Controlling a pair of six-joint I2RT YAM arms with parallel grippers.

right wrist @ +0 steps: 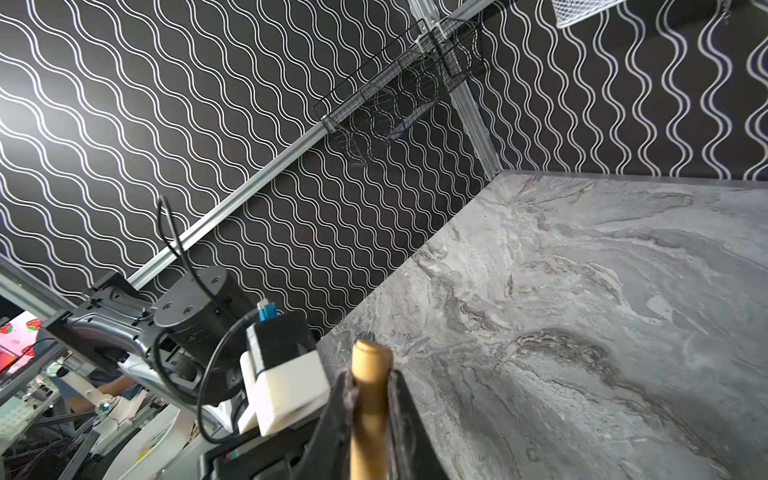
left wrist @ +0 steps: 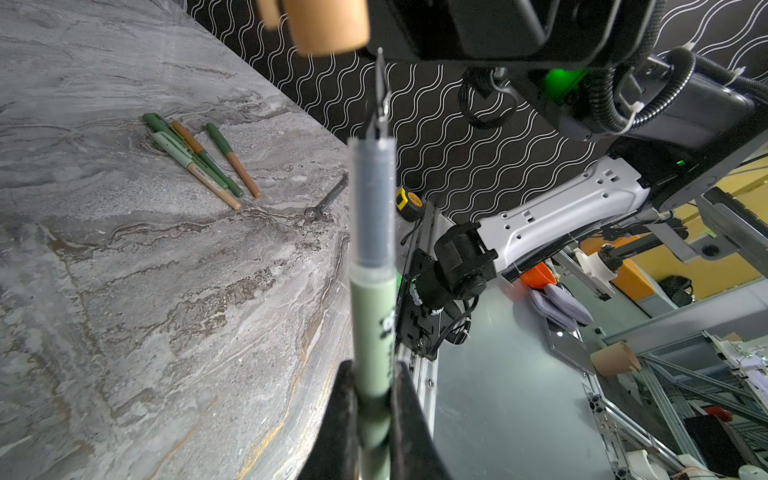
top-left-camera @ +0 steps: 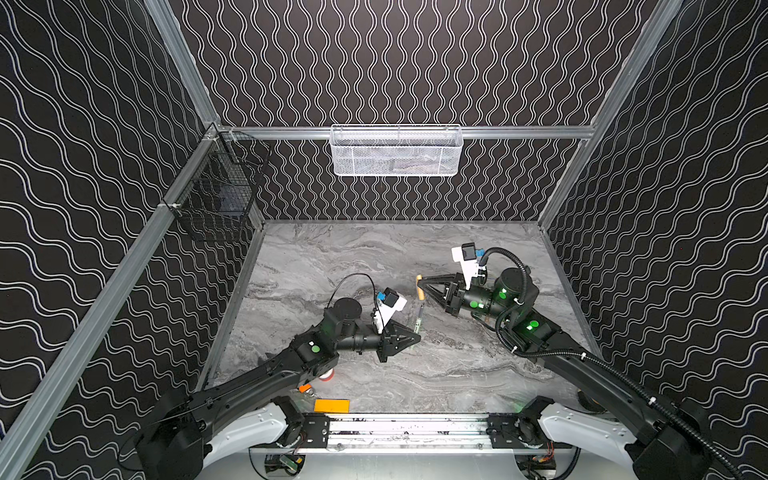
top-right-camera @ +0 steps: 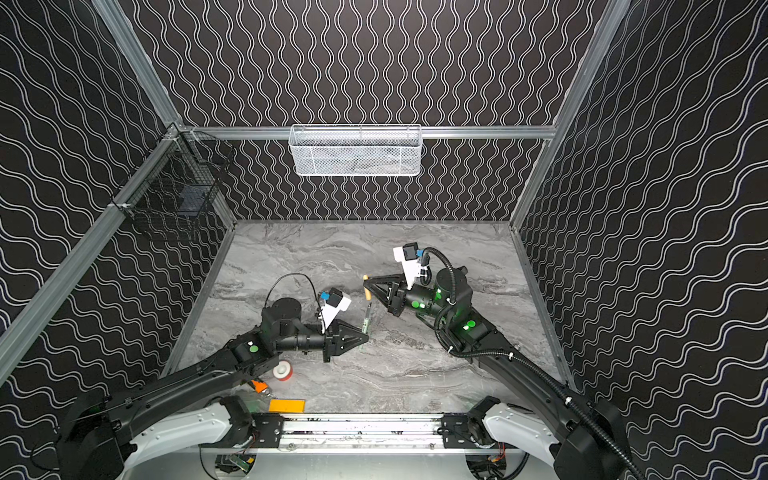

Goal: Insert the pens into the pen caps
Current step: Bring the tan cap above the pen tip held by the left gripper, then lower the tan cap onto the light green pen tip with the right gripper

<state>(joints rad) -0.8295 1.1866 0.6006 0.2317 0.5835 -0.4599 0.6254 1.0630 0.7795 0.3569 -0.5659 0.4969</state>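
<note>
Hard-to-see stuff first. The left arm hangs over a red and white roll (top-left-camera: 328,376) and a small orange thing (top-left-camera: 304,388) at the near left of the table (top-left-camera: 436,374), so both only half show. A flat orange block (top-left-camera: 331,405) sits just beside them at the near edge. Four more pens (left wrist: 199,162) lie bunched on the marble near a wrench (left wrist: 330,197) and a tape measure (left wrist: 409,201). Only the left wrist view catches them. They're too small there to tell much beyond green and tan.

The main bit is mid-table, up off the surface. The left gripper (top-left-camera: 417,336) is clamped tight on a pen (top-left-camera: 419,318) with a pale green barrel, a clear grey section and a thin dark tip pointing to the far side. Just past that tip is a tan cap (top-left-camera: 420,294), pinched in the right gripper (top-left-camera: 420,283) with its rounded closed end facing far. The tip sits right by the cap's near end and looks a touch off to one side, not inside yet.

Baskets: the black wire basket (top-left-camera: 216,187) on the left wall has something dark in it, can't tell what. The white mesh basket (top-left-camera: 397,151) is on the far wall, and its contents are just a blur.
</note>
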